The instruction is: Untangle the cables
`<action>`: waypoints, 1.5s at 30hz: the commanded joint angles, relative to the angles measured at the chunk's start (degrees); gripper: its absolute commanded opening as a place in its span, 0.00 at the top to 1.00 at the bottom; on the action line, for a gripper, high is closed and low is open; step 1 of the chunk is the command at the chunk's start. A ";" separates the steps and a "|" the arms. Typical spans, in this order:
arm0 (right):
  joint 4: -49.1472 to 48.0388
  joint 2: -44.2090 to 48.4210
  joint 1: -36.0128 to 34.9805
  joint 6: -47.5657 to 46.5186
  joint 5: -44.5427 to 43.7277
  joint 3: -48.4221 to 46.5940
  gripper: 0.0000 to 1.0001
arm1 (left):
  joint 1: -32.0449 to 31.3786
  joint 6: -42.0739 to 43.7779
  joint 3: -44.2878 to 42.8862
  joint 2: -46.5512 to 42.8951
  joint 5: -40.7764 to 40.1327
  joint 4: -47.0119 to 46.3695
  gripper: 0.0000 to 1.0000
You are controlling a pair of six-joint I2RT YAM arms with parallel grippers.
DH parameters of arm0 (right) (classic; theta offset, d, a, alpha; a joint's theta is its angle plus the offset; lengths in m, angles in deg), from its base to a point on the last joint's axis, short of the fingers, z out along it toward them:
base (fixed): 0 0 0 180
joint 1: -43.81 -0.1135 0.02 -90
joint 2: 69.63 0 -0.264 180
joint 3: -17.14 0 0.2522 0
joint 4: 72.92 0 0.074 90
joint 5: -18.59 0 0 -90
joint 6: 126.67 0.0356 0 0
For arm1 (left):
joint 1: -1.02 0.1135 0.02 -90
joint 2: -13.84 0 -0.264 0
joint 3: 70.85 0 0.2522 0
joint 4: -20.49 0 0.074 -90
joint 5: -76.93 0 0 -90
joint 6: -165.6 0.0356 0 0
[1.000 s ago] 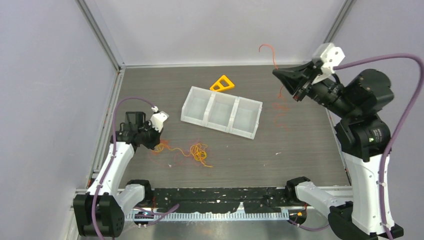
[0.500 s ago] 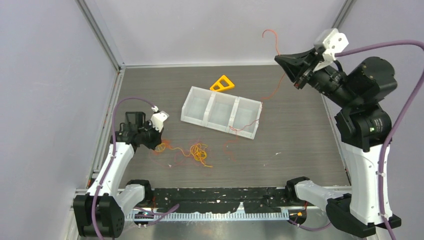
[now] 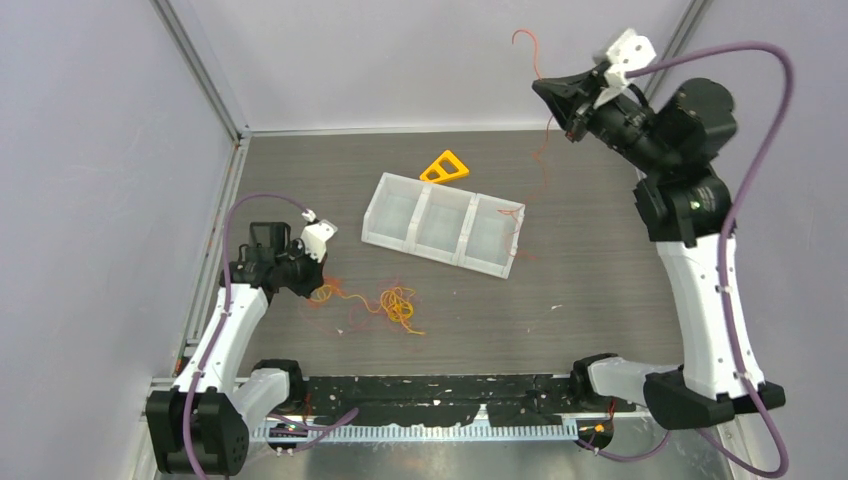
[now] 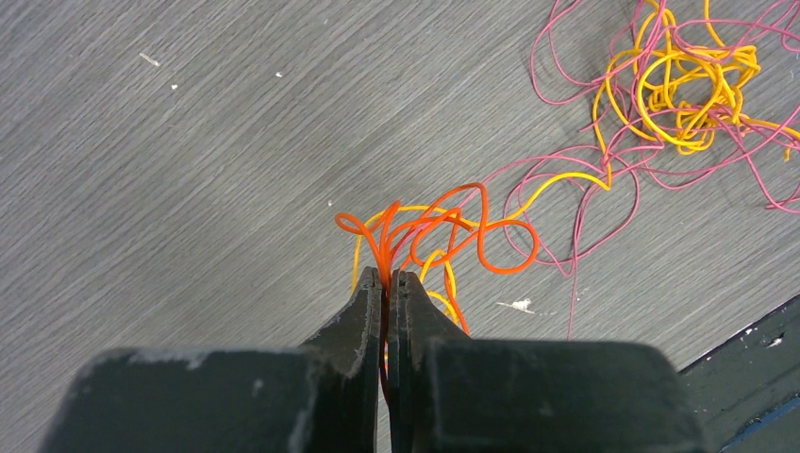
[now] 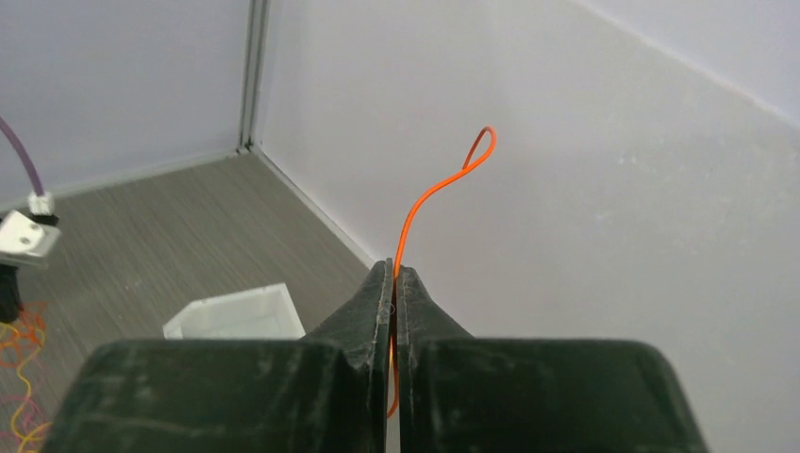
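The bench (image 3: pixel 600 270) carries one three-compartment tray (image 3: pixel 418 216) and one yellow triangle (image 3: pixel 446 167). Two arms flank it: left arm (image 3: pixel 235 322), right arm (image 3: pixel 700 290). The tangled cables (image 3: pixel 398 305) cannot be counted.

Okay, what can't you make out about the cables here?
- Right wrist view: the right gripper hides the orange-red cable below the grip.
- Top view: that cable is too thin to trace to its lower end.
- Left wrist view: the tangle runs off the top and right edges; the left gripper hides its pinched part.

Right hand (image 3: pixel 546 92) raised, red cable (image 3: pixel 546 165) trailing down to clear tray (image 3: pixel 415 250), left hand (image 3: pixel 312 287) at tangled cables (image 3: pixel 398 305)
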 commanded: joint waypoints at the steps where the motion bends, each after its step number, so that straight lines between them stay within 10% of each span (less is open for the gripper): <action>1: -5.94 -0.92 1.46 -2.83 -0.93 6.51 0.94 | 0.38 -0.29 -1.15 -1.05 1.34 -1.99 1.00; 28: -9.69 -4.56 3.10 0.56 -0.86 -8.44 0.95 | 0.38 -0.44 -0.91 -0.25 1.81 -1.68 1.00; 45: -17.85 -3.77 3.02 0.64 5.14 16.91 0.94 | 0.38 -1.06 -0.67 0.21 1.95 -1.67 1.00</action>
